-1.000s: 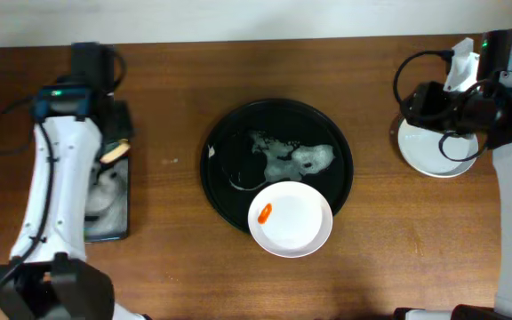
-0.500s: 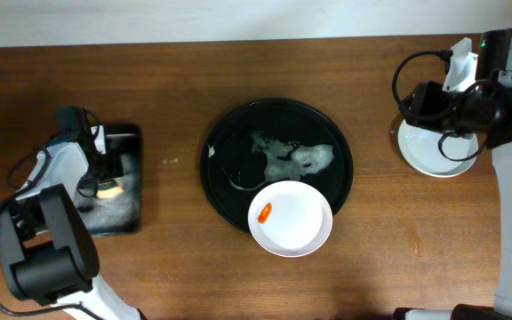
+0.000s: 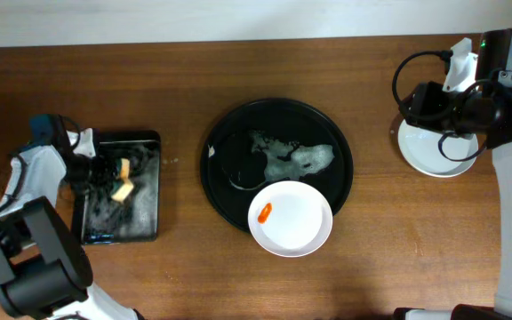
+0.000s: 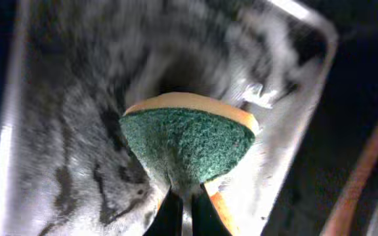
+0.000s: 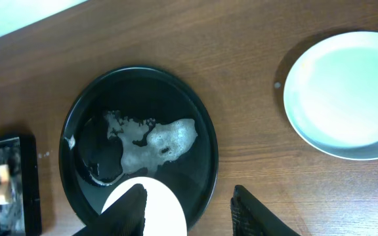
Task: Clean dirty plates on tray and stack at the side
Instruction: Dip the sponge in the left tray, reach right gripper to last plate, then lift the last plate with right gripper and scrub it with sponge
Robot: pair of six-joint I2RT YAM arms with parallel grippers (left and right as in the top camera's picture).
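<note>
The left pincer (image 4: 181,208) is pinching the sponge (image 4: 188,145) by its middle, green scouring face towards the wrist camera, over the wet sponge tray (image 3: 143,218). Within the last second the left arm has come down low over the sponge tray. The sponge has gone from the far end towards the middle, and the sponge tray itself has slid a little towards the tray (image 3: 225,133). I judge this to be the sponge being loaded with suds, so the wiping of the next plate has not yet started.

The right pincer (image 5: 189,211) is spread and holds nothing. It has not moved in that second, hanging beside the pile (image 3: 434,158) at the right of the surface (image 3: 185,71).

The one dirty plate (image 3: 296,222) lies at the near rim of the tray, overhanging it, just where it was. Its smear (image 3: 265,212) is unwiped. A patch of foam (image 3: 296,160) lies on the tray's bare middle.

Counted:
- one sponge
- one sponge tray
- one tray
- one plate left on the tray, with one smear
- one white pile at the side, clean on top; from above I cannot tell how many plates it holds

By that, the task looks well along, with this last plate to wipe and stack.
</note>
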